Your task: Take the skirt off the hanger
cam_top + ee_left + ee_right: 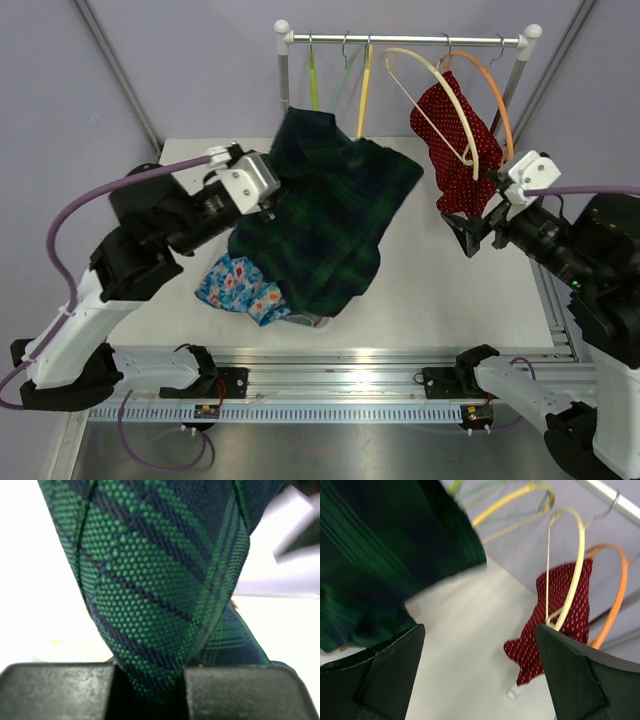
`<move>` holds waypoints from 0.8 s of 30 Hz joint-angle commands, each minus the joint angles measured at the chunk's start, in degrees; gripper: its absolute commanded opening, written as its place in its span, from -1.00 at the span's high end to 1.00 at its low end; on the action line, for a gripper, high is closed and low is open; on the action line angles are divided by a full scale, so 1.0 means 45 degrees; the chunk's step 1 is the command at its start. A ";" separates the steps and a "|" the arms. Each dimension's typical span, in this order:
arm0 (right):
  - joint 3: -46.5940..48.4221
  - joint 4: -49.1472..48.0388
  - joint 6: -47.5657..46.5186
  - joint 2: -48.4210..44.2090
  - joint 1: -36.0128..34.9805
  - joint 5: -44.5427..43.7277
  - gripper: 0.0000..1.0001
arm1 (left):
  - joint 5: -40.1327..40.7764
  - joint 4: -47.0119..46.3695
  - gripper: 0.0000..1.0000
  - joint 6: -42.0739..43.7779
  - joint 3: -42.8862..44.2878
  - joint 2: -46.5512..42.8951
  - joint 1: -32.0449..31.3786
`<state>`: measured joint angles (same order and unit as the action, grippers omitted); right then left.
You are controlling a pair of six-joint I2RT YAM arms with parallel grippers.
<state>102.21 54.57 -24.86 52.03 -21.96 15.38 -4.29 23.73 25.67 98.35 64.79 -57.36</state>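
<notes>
The dark green plaid skirt [320, 220] hangs spread above the table, its top edge close to the lower ends of the green hanger [313, 85] and yellow hanger [364, 90]; I cannot tell whether it still touches them. My left gripper [268, 205] is shut on the skirt's left edge; in the left wrist view the fabric [150, 580] is pinched in that gripper [150, 690]. My right gripper [470, 235] is open and empty, just below a red dotted garment [455, 150]. The right wrist view shows the gripper [480, 670], with the skirt [380, 555] blurred at its left.
The red garment [565, 615] hangs on an orange hanger beside a cream hanger [440, 85] on the rail [400, 40]. A floral cloth [235, 285] lies on the white table [450, 300] under the skirt's lower left.
</notes>
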 commanded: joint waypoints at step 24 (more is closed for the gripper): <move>-0.7654 -0.2711 0.1462 -0.1464 0.2554 -0.0351 -0.99 | -0.0898 -0.2048 1.00 -0.4743 -1.0368 -0.4576 0.4329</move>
<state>69.43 45.63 -19.22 45.78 -11.44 11.57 -0.25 21.19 14.28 54.13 42.98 -38.11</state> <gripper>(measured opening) 0.993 0.100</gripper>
